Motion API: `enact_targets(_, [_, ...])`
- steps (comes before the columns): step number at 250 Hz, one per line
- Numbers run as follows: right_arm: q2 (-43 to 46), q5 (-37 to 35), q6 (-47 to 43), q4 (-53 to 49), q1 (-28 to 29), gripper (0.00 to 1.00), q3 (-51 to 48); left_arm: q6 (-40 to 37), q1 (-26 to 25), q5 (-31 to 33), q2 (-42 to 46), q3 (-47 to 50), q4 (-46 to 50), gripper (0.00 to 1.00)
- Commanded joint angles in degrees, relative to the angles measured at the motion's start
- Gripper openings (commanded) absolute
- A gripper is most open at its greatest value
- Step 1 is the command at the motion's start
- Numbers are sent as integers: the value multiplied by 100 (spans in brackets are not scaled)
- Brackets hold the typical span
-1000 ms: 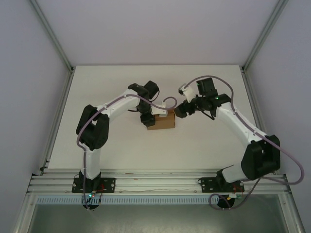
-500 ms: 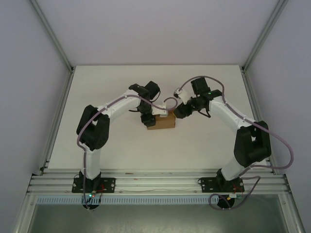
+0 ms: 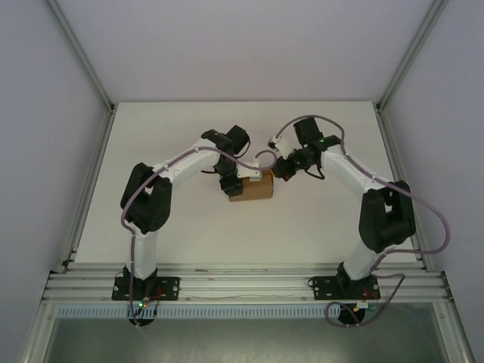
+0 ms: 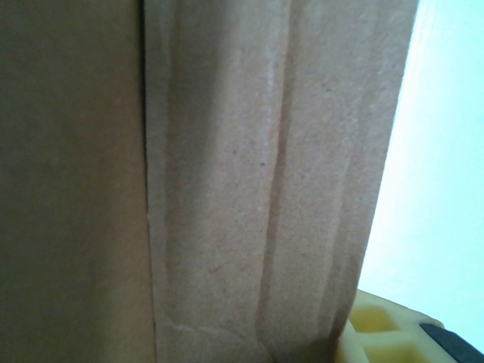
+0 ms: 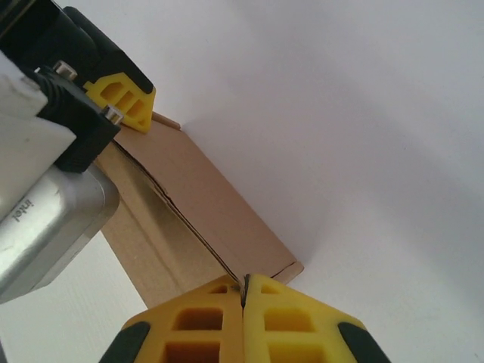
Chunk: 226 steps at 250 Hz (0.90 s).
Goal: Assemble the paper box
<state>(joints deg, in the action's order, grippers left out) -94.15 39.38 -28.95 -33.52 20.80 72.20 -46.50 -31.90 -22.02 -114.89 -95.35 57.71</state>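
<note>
**Right jaws closed at the box's corner, left jaws clamped on its left end**

The right jaws are fully closed: their 2 yellow pads (image 5: 200, 325) meet with no gap. In the right wrist view the tips touch the top edge of the paper box (image 3: 254, 189) near 1 corner, where a dark lid seam runs up to them.

The left jaws are part open and grip the box's left end. 1 yellow pad (image 4: 378, 333) presses against a cardboard edge, and the other pad is hidden behind the board. The right wrist view shows a left pad (image 5: 125, 100) seated on the box's far edge.

The box is plain brown, partly assembled and standing with raised walls on the white counter (image 3: 302, 227) near its middle. It lies well apart from the left rail (image 3: 92, 181) and the near rail (image 3: 249, 286).

The silver camera housing (image 5: 53, 219) on the left wrist reads "intel".
</note>
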Motion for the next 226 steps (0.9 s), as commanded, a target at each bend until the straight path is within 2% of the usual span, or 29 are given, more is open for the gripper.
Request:
enact_targets(1, [461, -683, 1655, 828, 428, 0, -350, 246, -53, -88, -189, -256, -198, 41])
enact_targets(33, [621, -1566, 3452, 1170, 611, 0, -503, 360, -62, -110, -285, -369, -196, 41])
enact_targets(56, [642, -1413, 4039, 1295, 704, 0, -607, 404, -62, -135, -323, -423, -181, 41])
enact_targets(97, [587, -1936, 4358, 1071, 834, 0, -527, 428, -58, -107, -341, -425, -177, 42])
enact_targets(146, [478, -1925, 4623, 982, 815, 0, -377, 477, -62, -64, -345, -368, -190, 43])
enact_targets(226, [306, -1339, 4995, 763, 587, 2, -98, 480, -62, -10, -367, -304, -203, 43])
